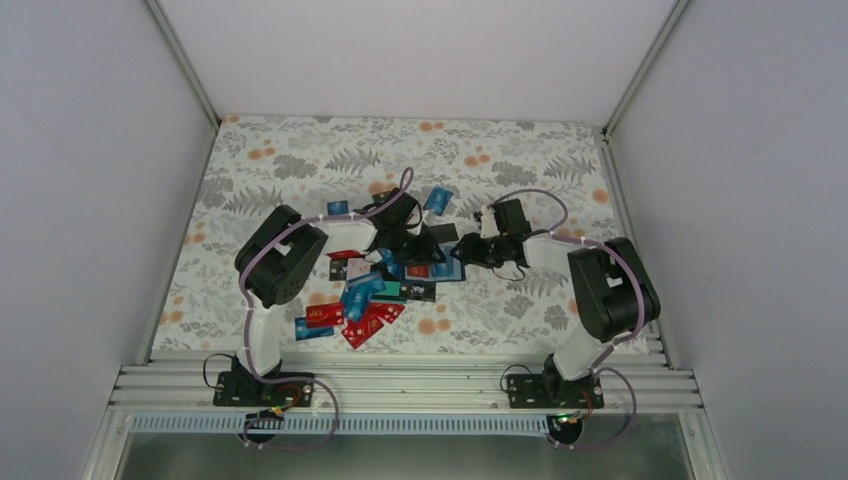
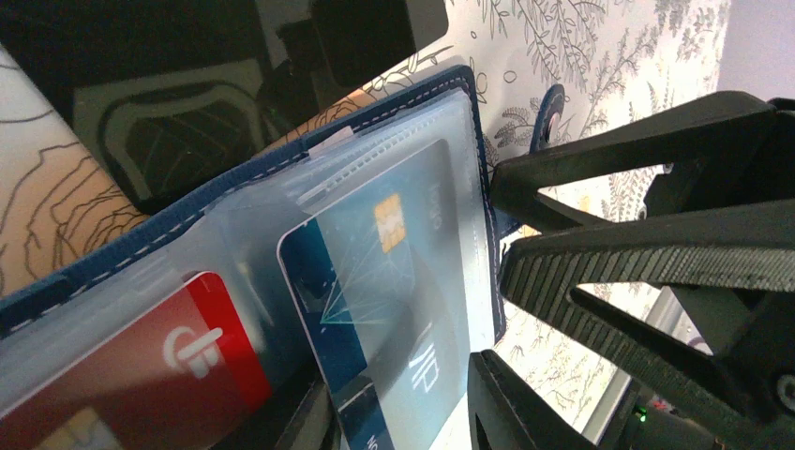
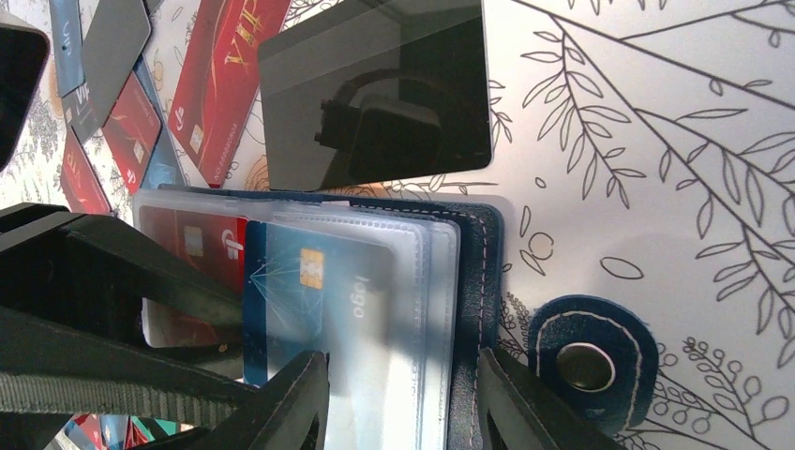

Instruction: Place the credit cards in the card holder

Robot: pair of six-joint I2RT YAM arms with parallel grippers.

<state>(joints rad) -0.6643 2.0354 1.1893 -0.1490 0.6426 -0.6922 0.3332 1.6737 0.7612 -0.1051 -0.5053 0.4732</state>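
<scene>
Seating the blue card deeper needs a straight push along its sleeve; left gripper flanks it, grip unclear; right gripper, parted, straddles the card holder.

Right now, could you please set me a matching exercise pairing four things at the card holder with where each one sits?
Things:
1 blue card
2 red card
3 black card
4 snap tab

Places:
A loose on the tablecloth
B sleeved, nearer the snap tab
C sticking out from the card holder edge
D sleeved, farther from the snap tab

Pairs: 1-B, 2-D, 3-A, 4-C
</scene>
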